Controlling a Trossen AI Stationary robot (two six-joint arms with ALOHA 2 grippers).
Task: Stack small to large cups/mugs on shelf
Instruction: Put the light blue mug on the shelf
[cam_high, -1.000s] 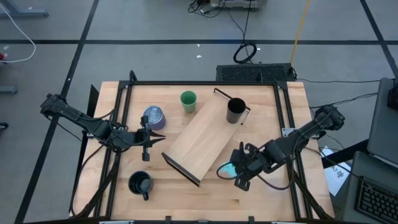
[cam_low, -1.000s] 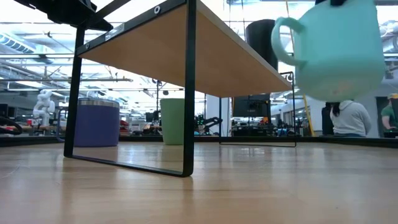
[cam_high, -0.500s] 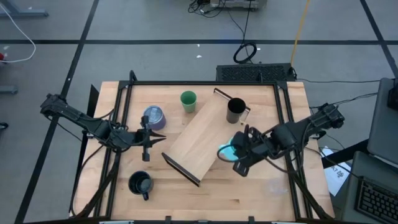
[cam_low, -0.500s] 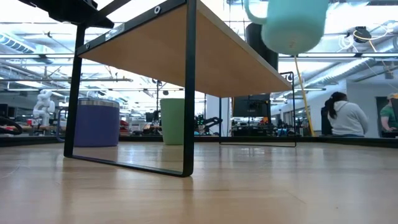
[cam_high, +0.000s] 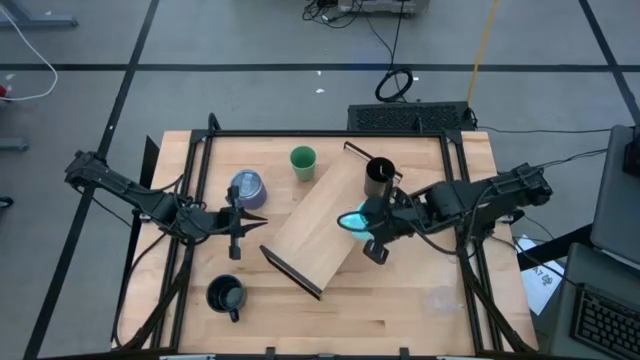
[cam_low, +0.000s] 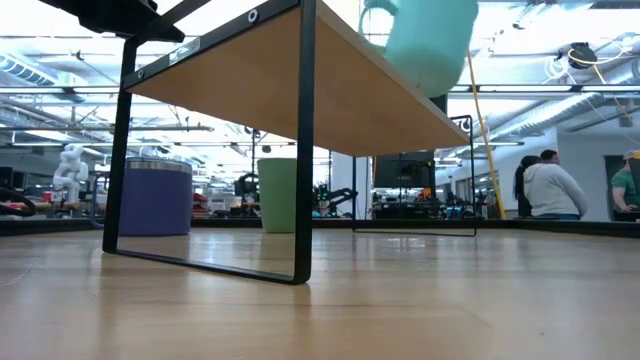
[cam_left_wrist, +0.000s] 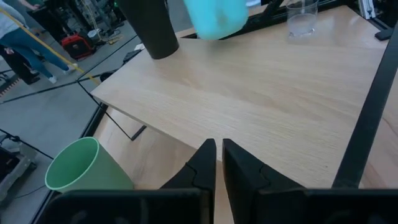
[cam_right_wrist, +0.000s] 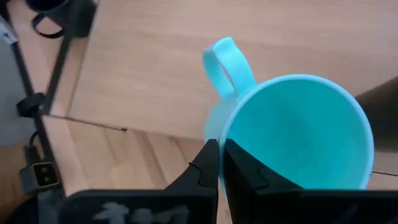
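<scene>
Tall mug (cam_high: 378, 178) on shelf (cam_high: 325, 215)

Wood tabletop (cam_high: 420, 300) carries the shelf (cam_high: 320, 225), set diagonally mid-table on black end brackets. Directly on the tabletop: green cup (cam_high: 303, 162) and purplish-grey mug (cam_high: 247, 188) on the shelf's far-left side, squat black mug (cam_high: 226, 296) near front-left corner. Tall black mug (cam_high: 378, 177) stands on the shelf's far end.
</scene>
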